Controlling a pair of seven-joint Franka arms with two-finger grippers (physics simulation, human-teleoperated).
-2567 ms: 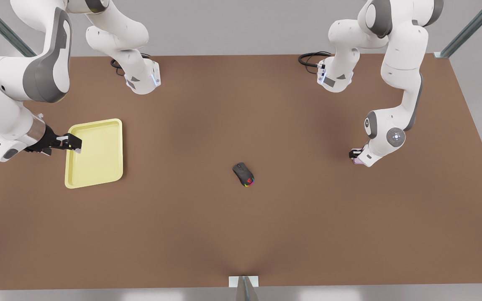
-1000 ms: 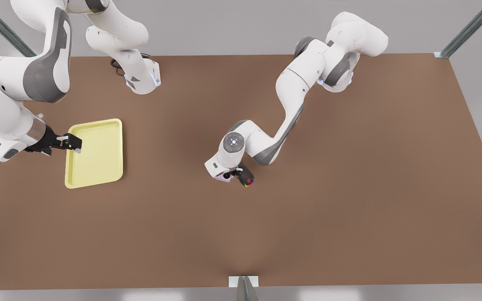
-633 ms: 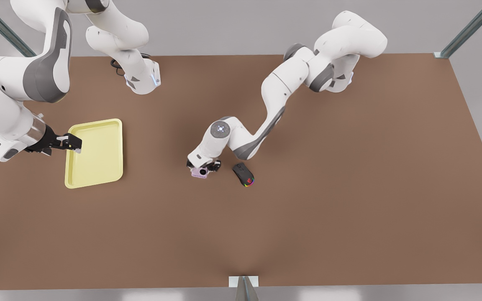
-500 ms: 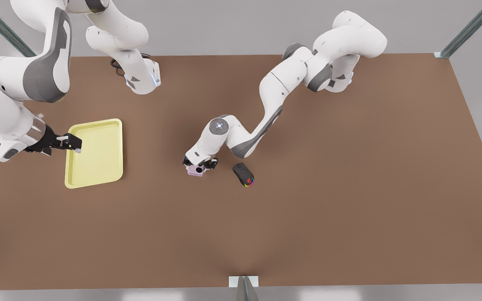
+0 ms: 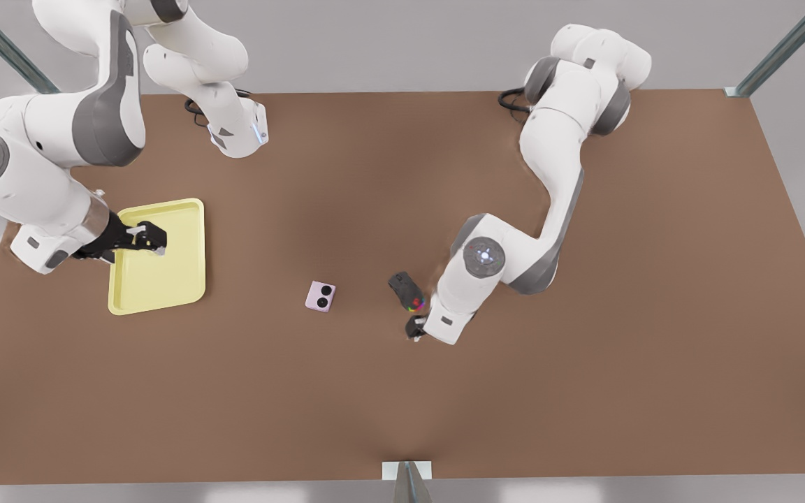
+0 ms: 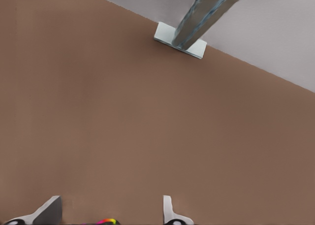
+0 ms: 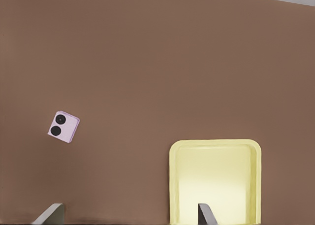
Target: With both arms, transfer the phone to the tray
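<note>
The pale pink phone (image 5: 321,296) lies flat on the brown table with its two black lenses up, free of both grippers; the right wrist view shows the phone (image 7: 63,127) too. My left gripper (image 5: 414,328) is open and empty, low over the table just in front of the black mouse (image 5: 406,290), well off to the phone's side on the front view's right. Its fingers (image 6: 49,212) stand wide apart. My right gripper (image 5: 154,244) hangs open above the yellow tray (image 5: 158,286), whose rim (image 7: 215,144) lies ahead of its fingers (image 7: 204,212).
A black mouse with rainbow lights sits between the phone and the left gripper; its lights (image 6: 107,221) peek in at the left wrist view's edge. A metal post on a white foot (image 5: 407,475) stands at the table's front edge. Open table lies between the phone and the tray.
The left gripper let go of the phone on the table and drew back to the front view's right, past the mouse. The right gripper shifted a little farther over the tray.
</note>
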